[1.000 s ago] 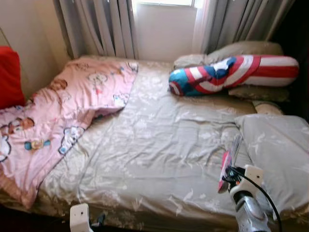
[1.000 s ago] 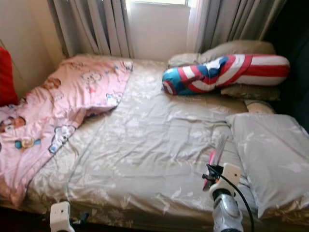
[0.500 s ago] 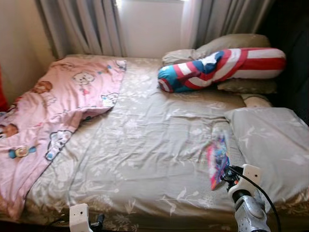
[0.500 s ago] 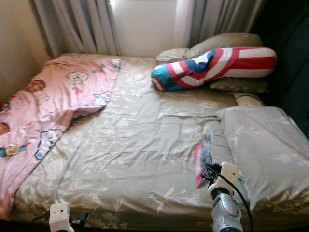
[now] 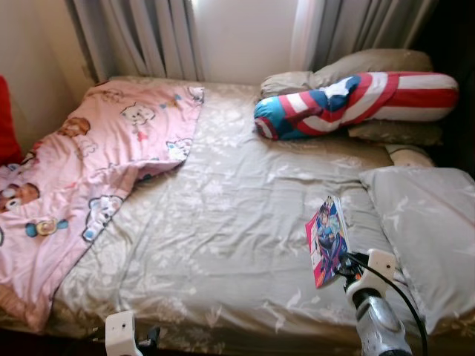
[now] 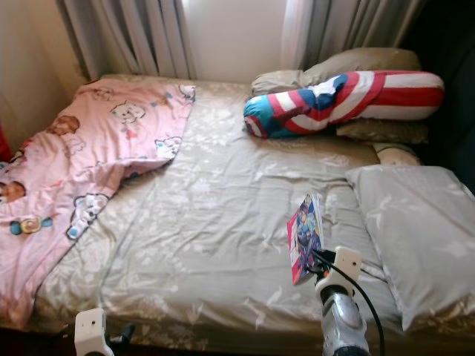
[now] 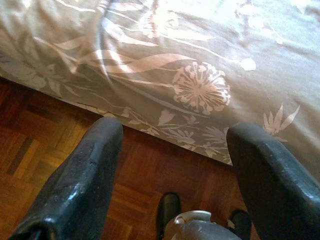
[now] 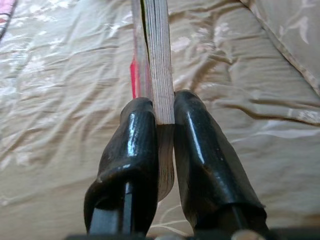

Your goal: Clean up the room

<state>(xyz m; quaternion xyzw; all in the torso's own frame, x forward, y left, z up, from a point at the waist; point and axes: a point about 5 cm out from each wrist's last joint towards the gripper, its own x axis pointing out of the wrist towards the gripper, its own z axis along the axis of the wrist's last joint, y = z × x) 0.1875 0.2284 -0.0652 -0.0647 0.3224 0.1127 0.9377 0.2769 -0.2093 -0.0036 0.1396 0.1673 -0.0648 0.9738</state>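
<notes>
My right gripper (image 8: 159, 110) is shut on a thin comic book (image 5: 326, 241) with a pink and blue cover, holding it by its lower edge above the beige bed sheet (image 5: 245, 215), near the bed's right front. In the right wrist view the book's page edges (image 8: 156, 60) stand clamped between the two black fingers (image 8: 131, 150). My left gripper (image 7: 172, 165) hangs low at the bed's front edge, open, with nothing between its fingers (image 7: 82, 175); parquet floor (image 7: 45, 145) lies under it.
A pink cartoon blanket (image 5: 89, 170) covers the bed's left side. A red, white and blue bolster (image 5: 356, 104) and beige pillows (image 5: 371, 67) lie at the head; a grey pillow (image 5: 430, 222) lies at the right. Curtains (image 5: 148, 37) hang behind. A red cushion (image 5: 7, 122) sits far left.
The comic book has turned in my right gripper, so its cover now faces the camera more. The head camera has shifted; the left arm has moved a little.
</notes>
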